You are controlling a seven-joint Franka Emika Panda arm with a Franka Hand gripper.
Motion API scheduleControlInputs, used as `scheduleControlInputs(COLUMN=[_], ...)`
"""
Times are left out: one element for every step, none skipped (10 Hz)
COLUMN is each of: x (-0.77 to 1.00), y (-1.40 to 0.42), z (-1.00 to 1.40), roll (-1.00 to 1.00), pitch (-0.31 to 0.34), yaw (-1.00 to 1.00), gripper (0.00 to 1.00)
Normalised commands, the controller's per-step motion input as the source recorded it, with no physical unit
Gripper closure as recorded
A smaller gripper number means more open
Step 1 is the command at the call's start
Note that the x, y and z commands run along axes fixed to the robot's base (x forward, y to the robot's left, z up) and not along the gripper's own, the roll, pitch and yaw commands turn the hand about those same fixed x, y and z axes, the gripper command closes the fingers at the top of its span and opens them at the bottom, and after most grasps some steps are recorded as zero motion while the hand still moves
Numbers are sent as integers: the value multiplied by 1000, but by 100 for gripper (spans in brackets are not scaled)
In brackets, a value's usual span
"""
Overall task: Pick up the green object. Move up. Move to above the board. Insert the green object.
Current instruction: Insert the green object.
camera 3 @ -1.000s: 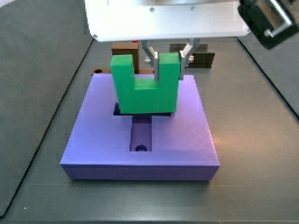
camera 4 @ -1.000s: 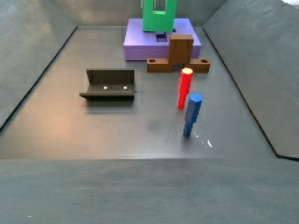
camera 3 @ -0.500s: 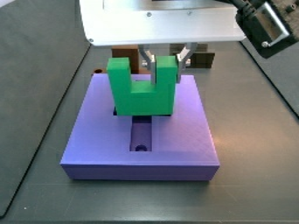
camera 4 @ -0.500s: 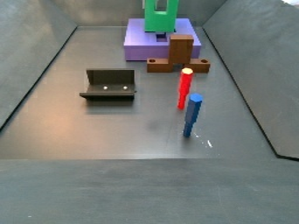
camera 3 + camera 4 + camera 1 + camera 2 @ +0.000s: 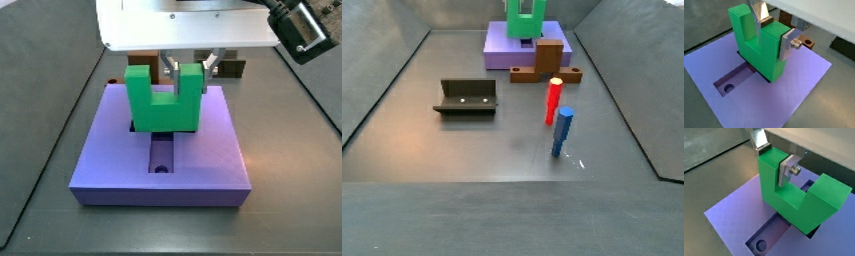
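The green object [image 5: 163, 100] stands upright, prongs up, with its base just above the cross-shaped recess of the purple board [image 5: 201, 165]. It also shows in both wrist views [image 5: 757, 50] [image 5: 797, 203] and, far off, in a side view [image 5: 525, 20]. My gripper [image 5: 190, 68] hangs straight above the board. Its silver fingers [image 5: 789, 44] clasp one prong, one plate in the notch and one on the outer face [image 5: 786, 172]. The open slot of the recess with a round hole [image 5: 729, 88] lies in front of the block.
A brown block [image 5: 547, 60] stands against the board's [image 5: 502, 50] near edge. A thin red piece [image 5: 553, 100] and a blue piece [image 5: 561, 132] stand upright further along the floor. The dark fixture [image 5: 466, 97] stands apart from them. Sloped grey walls ring the floor.
The green object has come slightly lower toward the board's recess with the gripper still round its prong. Nothing else has moved.
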Motion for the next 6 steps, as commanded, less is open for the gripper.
scheduleControlInputs(x=[-91, -60, -157, -289, -134, 0], y=[0, 0, -94, -17, 0, 0], z=[-117, -140, -131, -117, -143, -194], roll=[-236, -229, -124, 0, 37, 0], pitch=[0, 0, 0, 0, 87, 79], yaw=[0, 37, 34, 0, -34, 0], gripper=[100, 100, 100, 100, 100, 100])
